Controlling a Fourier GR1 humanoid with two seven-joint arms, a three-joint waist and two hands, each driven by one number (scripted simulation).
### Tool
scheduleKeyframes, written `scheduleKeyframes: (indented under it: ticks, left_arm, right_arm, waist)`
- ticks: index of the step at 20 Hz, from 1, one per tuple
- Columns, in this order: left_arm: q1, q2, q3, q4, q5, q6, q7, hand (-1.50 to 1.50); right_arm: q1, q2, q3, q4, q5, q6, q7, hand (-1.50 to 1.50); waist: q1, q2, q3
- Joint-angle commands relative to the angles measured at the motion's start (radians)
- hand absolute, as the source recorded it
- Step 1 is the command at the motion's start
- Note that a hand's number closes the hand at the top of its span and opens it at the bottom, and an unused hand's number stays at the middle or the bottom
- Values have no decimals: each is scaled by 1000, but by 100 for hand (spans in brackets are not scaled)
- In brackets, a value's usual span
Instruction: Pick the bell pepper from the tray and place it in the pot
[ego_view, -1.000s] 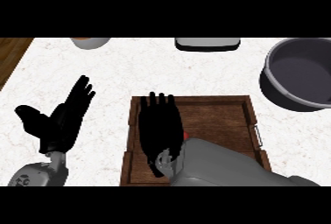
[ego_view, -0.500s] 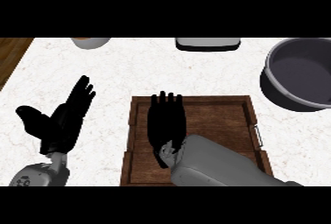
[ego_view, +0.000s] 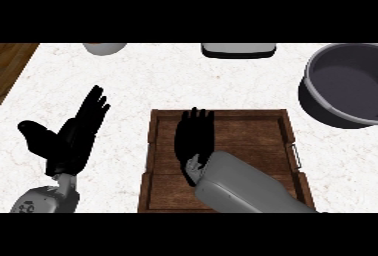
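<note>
Covering the spot on the wooden tray (ego_view: 283, 131) where the bell pepper would lie, hidden from view, my right hand (ego_view: 193, 137) lies flat with fingers straight and together, the grey pot (ego_view: 347, 85) well apart at right, my left hand (ego_view: 70, 137) resting open on the counter (ego_view: 184, 75).

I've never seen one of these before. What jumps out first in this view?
The right hand lies flat, fingers straight, inside the wooden tray at the centre, its grey forearm coming up from the lower edge. The left hand rests open over the white counter at the left, fingers up. A large grey pot sits at the upper right; no bell pepper shows in this view.
</note>
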Motion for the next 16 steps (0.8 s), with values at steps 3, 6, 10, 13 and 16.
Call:
scheduleKeyframes:
  ticks: [3, 6, 10, 13, 16]
  left_arm:
    - [4, 2, 6, -10, -11, -5, 0, 0]
    - [-26, -22, 4, 56, -16, -13, -25, 0]
    - [15, -18, -4, -20, -14, -14, 19, 0]
    - [56, -33, -9, -70, -53, -11, 14, 0]
    - [-1, -37, 27, -8, -25, -36, 11, 0]
  right_arm:
    - [22, 39, 27, 23, -5, 89, 245, -150]
    - [33, 39, 3, 57, 29, 96, 206, -150]
    - [85, 2, -35, 24, 74, 110, 146, -150]
    - [54, 40, -65, 63, 81, 36, -2, 150]
    - [95, 40, 46, 16, 104, 5, 68, 150]
  waist:
    - [8, 0, 0]
    - [-3, 3, 0]
    - [-3, 0, 1]
    - [12, 3, 1]
    - [11, 4, 1]
